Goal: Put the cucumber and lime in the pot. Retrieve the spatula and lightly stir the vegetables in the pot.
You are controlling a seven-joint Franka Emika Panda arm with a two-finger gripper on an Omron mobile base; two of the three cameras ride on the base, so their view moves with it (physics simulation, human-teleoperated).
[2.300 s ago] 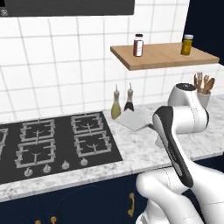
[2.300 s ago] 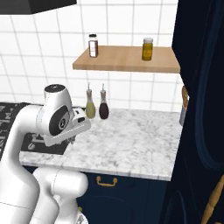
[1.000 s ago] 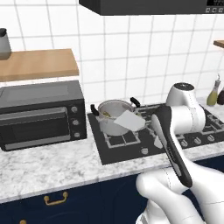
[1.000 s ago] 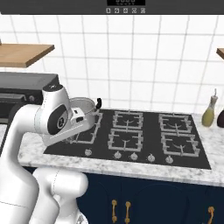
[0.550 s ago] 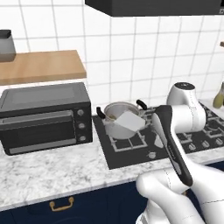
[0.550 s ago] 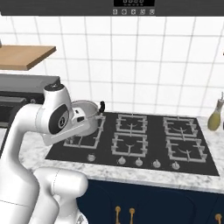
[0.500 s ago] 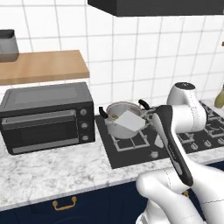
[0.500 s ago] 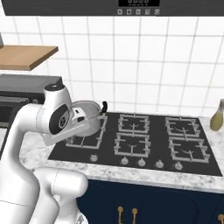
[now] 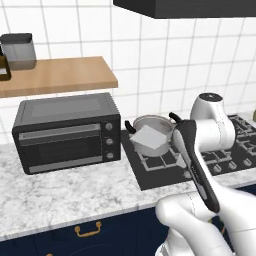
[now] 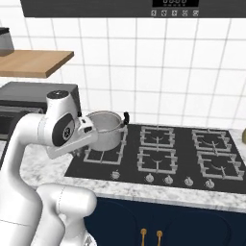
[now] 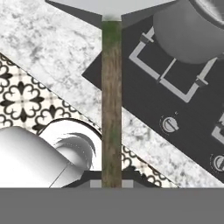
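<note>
Pot (image 9: 150,131) stands on the leftmost burner of the black cooktop (image 10: 158,158), just right of the toaster oven (image 9: 67,131). Gripper (image 11: 111,181) fingers pinch the wooden handle of the spatula (image 11: 111,96); its pale blade (image 9: 148,140) hangs before the pot.

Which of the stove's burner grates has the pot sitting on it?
The leftmost grate, nearest the toaster oven. The pot stands on it; the other grates on the stove are bare.
</note>
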